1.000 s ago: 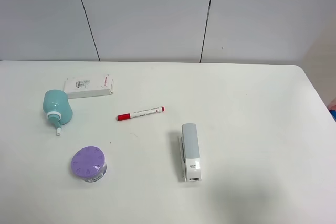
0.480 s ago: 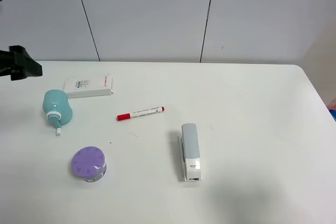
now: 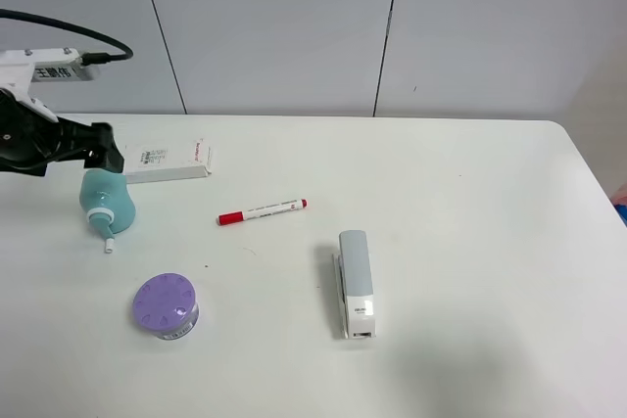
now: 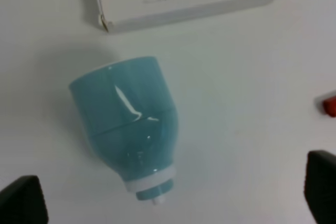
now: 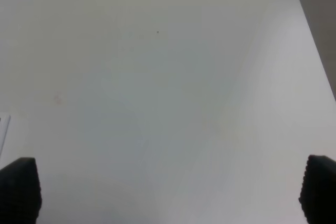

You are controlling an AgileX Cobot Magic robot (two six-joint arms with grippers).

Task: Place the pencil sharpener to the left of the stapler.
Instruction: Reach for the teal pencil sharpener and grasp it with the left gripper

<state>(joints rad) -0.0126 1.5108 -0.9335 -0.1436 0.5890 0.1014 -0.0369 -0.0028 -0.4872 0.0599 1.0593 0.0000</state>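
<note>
The mint-teal pencil sharpener (image 3: pixel 106 199) lies on its side at the table's left, its white collar and crank stub pointing toward the front edge. My left gripper (image 3: pixel 101 152) hovers just above its far end, open; in the left wrist view the sharpener (image 4: pixel 128 124) lies between and beyond the two dark fingertips (image 4: pixel 21 202), untouched. The grey-and-white stapler (image 3: pixel 357 284) lies near the middle front, its dark label toward the front. My right gripper (image 5: pixel 169 188) is open over bare table and is outside the high view.
A flat white box (image 3: pixel 165 161) lies just behind the sharpener. A red-capped marker (image 3: pixel 262 210) lies between sharpener and stapler. A purple lidded disc (image 3: pixel 165 305) stands at the front left. The white table (image 3: pixel 470 203) ends in a rounded right corner.
My left arm has come in from the far left edge and now hangs over the sharpener. Nothing on the table has moved.
</note>
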